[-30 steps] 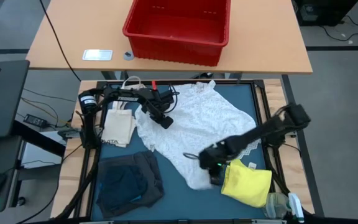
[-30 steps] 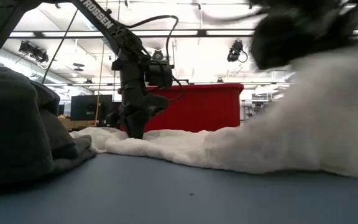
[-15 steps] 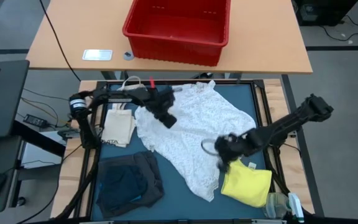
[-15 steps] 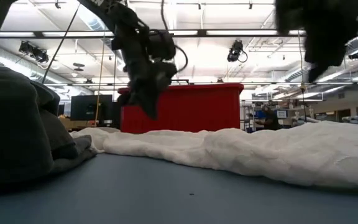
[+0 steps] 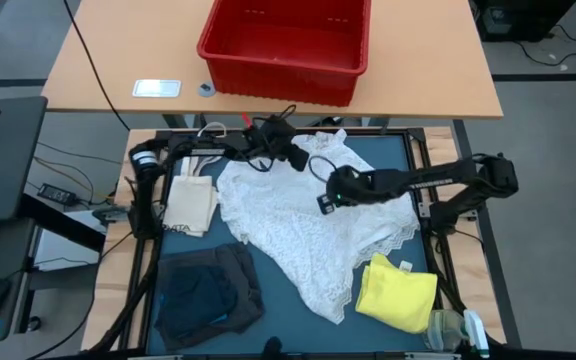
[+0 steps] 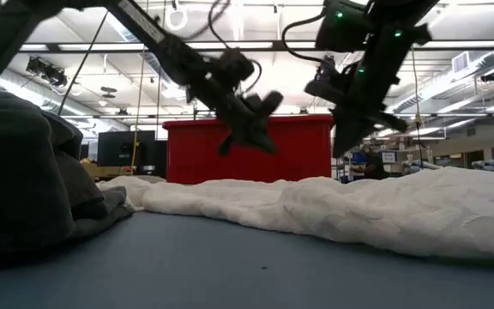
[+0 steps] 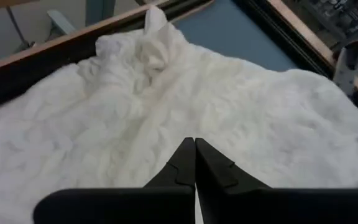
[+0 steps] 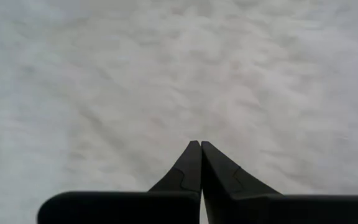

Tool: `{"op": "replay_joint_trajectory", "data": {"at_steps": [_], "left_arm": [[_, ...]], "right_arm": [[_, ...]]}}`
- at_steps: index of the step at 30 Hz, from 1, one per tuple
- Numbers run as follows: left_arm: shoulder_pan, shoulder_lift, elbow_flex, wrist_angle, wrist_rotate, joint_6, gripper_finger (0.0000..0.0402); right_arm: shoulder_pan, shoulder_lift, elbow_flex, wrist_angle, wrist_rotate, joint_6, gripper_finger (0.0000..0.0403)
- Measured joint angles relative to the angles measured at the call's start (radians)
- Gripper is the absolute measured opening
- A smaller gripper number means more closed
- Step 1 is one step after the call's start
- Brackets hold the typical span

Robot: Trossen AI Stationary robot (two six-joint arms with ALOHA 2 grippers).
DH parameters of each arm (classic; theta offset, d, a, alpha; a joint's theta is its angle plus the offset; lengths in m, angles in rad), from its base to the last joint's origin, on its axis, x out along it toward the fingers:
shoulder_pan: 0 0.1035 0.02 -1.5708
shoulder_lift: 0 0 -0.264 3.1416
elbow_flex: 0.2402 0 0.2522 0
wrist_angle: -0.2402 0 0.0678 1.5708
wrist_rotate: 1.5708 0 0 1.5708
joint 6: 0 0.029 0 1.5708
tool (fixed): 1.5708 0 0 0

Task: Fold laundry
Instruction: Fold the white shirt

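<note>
Laundry lies spread over the blue-topped bench (image 5: 398,160): the large white lacy garment (image 5: 298,225) sprawls flat across the middle, a yellow garment (image 5: 398,292) sits bunched near its lower right edge, and a dark grey and navy heap (image 5: 208,290) rests at the lower left. Both arms hang above the far part of the white piece, neither touching it. The left pincer (image 5: 296,158) is clenched on nothing, its fingers pressed together over the garment's gathered top edge, as the left wrist view shows (image 7: 194,163); the right pincer (image 5: 326,200) is likewise clenched and empty, poised over plain lace (image 8: 199,163). By my reading the step in hand is laying out the white garment for its first fold, with no grasp made. The next move calls for each pincer to open, drop to a corner or hem, and pinch a single layer so the cloth lifts evenly. A cream tote bag (image 5: 190,205) lies beside the white piece on the left. Beyond stands a wooden table (image 5: 108,60) carrying a red bin (image 5: 283,45), and the low view shows a hall with ceiling lights behind.
</note>
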Motion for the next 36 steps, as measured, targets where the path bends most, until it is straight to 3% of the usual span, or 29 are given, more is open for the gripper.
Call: {"op": "replay_joint_trajectory", "data": {"at_steps": [5, 10, 12, 18, 24, 28, 32, 36], "left_arm": [[0.021, 0.100, 0.000, 0.049, 0.009, -0.005, 0.0004], [0.066, 0.147, 0.051, -0.253, 0.032, -0.038, 0.0002], [0.078, 0.138, 0.091, -0.403, -0.024, -0.015, 0.0002], [0.176, 0.132, 0.112, -0.776, -0.065, 0.154, 0.0002], [0.280, 0.133, 0.111, -1.031, -0.139, 0.229, 0.0002], [0.352, 0.133, 0.102, -1.160, -0.218, 0.256, 0.0002], [0.401, 0.133, 0.102, -1.173, -0.217, 0.241, 0.0002], [0.387, 0.131, 0.103, -1.167, -0.219, 0.249, 0.0002]], "right_arm": [[-0.061, 0.000, 0.002, 0.091, -0.129, -0.001, 0.0010], [-0.091, -0.007, 0.002, 0.080, -0.187, 0.025, 0.0010], [-0.099, -0.007, 0.002, 0.079, -0.212, 0.039, 0.0010], [-0.106, -0.007, 0.002, 0.081, -0.257, 0.045, 0.0008], [-0.104, -0.007, 0.002, 0.063, -0.249, 0.039, 0.0008], [-0.088, -0.005, -0.003, -0.030, -0.171, 0.027, 0.0007], [-0.086, 0.003, -0.070, -0.061, -0.081, 0.012, 0.0006], [-0.115, -0.003, -0.099, 0.056, -0.067, -0.032, 0.0006]]}}
